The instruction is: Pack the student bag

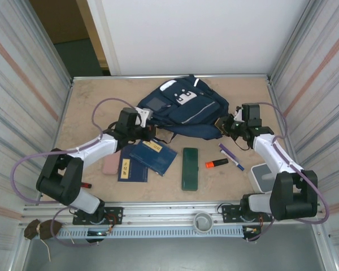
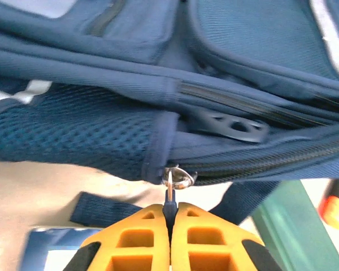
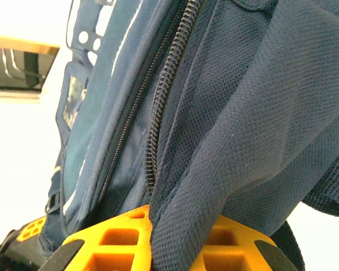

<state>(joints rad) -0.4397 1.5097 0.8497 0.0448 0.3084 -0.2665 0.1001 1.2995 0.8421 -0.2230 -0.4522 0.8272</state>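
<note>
1. The backpack [image 1: 186,110] lies flat on the far middle part of the table [image 1: 90,101], with its front pockets facing up. It is the biggest thing there.
2. The left gripper [image 2: 170,210] is at the backpack's near left edge. Its orange fingers [image 2: 141,237] are pressed together on a dark zip pull [image 2: 169,199].
3. The zip pull hangs from a small metal ring [image 2: 179,178] at the end of a closed zip line, just beside a mesh side pocket [image 2: 73,132].
4. The right gripper [image 1: 223,125] is at the backpack's near right corner. In the right wrist view its orange fingers [image 3: 116,240] are closed on a fold of the backpack's navy fabric, beside a zip [image 3: 158,113] that runs up away from the camera.
5. Two navy notebooks [image 1: 144,160] with yellow labels lie overlapping on the table, near the backpack's left side and just under the left arm.
6. A pink flat thing [image 1: 110,165] lies touching the left edge of the notebooks.
7. A dark green pencil case [image 1: 190,167] lies lengthwise to the right of the notebooks, apart from them.
8. An orange marker [image 1: 216,163] and a purple pen [image 1: 230,156] lie close together to the right of the pencil case, near the right arm.
9. A pale box [image 1: 264,176] sits at the near right of the table, beside the right arm.
</note>
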